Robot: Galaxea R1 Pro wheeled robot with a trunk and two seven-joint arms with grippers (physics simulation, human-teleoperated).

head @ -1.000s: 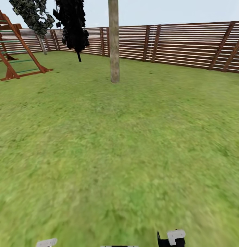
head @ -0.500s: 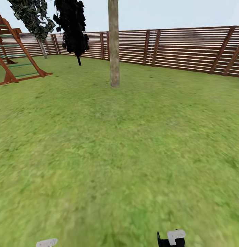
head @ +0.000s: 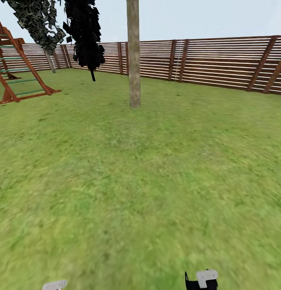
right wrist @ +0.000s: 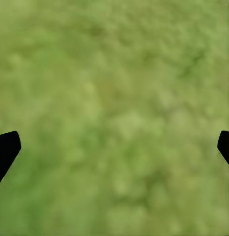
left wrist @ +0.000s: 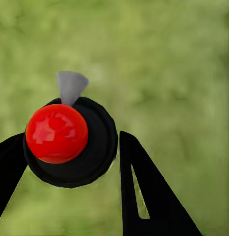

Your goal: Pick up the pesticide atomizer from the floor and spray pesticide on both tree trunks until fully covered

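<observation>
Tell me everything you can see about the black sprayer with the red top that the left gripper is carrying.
The black atomizer shows end-on in the left wrist view: a round black body, a glossy red dome on top that looks like smooth plastic, and a small grey wedge-shaped nozzle jutting from its rim. It sits between the black fingers of the left gripper, which are closed against its sides. Blurred green grass lies far beneath it. No mist is leaving the nozzle.

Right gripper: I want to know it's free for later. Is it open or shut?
Open. In the right wrist view the right gripper's fingertips sit far apart, with only grass between them.
</observation>
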